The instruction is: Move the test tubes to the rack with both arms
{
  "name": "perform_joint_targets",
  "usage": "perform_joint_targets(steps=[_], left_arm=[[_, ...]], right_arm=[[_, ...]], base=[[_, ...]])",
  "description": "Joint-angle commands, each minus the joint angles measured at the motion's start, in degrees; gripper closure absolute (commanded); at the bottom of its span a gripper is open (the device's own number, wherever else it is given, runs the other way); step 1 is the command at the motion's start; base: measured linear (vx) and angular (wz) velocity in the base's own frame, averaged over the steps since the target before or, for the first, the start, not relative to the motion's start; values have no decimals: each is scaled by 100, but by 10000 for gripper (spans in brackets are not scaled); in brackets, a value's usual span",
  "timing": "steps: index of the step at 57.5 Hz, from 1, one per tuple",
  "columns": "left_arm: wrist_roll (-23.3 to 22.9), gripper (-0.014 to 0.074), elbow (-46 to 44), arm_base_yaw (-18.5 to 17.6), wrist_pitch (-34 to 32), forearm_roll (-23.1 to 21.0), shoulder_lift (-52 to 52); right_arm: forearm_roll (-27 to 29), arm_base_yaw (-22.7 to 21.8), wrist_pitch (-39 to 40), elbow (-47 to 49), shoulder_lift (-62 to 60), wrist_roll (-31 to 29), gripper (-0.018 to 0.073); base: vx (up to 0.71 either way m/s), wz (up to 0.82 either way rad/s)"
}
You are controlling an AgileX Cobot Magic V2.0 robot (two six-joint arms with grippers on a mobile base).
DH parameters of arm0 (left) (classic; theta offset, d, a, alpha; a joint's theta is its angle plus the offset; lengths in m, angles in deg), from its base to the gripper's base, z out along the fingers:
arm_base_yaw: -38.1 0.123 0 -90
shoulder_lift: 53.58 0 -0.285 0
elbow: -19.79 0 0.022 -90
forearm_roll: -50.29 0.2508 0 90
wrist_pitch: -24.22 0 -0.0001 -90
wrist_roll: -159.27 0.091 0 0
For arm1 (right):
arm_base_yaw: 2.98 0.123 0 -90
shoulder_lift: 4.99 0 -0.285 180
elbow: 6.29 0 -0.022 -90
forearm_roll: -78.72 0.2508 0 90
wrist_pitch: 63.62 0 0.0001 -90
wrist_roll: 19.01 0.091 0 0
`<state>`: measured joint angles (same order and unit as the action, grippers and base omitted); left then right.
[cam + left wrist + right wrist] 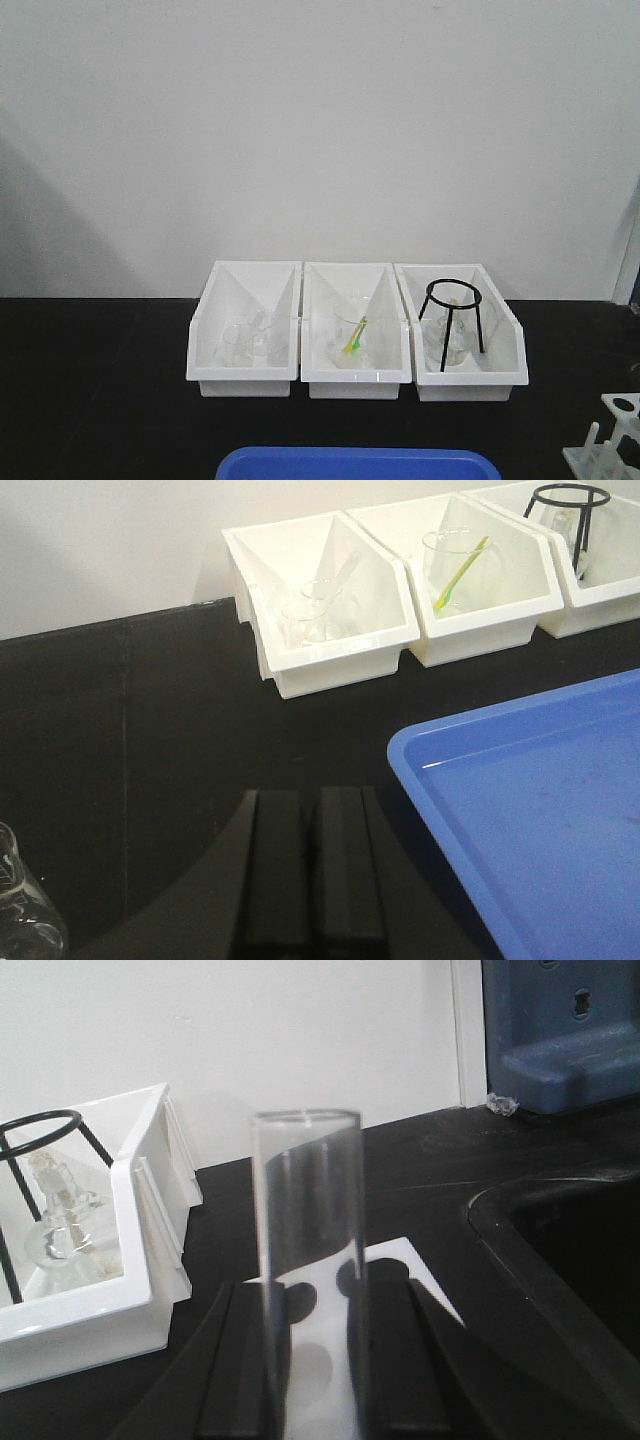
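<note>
My right jaws grip a test tube [306, 1200] upright, rack [405, 1260] just beneath, for vertical insertion. My left jaws: closed, empty.

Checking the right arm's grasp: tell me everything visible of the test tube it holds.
The test tube is a clear, seemingly empty glass cylinder with a round open rim on top. It stands upright, pinched low down between the black fingers of the right gripper, one on each side. Its bottom end is out of view. Just beyond it shows the white holed plate of the rack.
</note>
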<state>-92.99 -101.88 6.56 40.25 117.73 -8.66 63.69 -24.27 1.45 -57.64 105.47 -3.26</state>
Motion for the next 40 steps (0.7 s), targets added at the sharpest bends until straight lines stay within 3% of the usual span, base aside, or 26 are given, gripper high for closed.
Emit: perform_joint_targets(steps=[1,19,25,40], left_arm=[[-31,617,-159,-37,-172,105,-1],[-31,617,-159,-37,-197,105,-1],[-31,617,-159,-37,-197,105,-1],[-31,617,-159,-37,-197,105,-1]], right_arm=[[-75,-26,1060,126,-186,-17,386],[-112,-26,1176,126,-186,-17,65],[-112,-26,1181,126,-222,-17,26],[-274,-26,1181,126,-1019,-17,26]], base=[[0,0],[0,0],[0,0],[0,0]])
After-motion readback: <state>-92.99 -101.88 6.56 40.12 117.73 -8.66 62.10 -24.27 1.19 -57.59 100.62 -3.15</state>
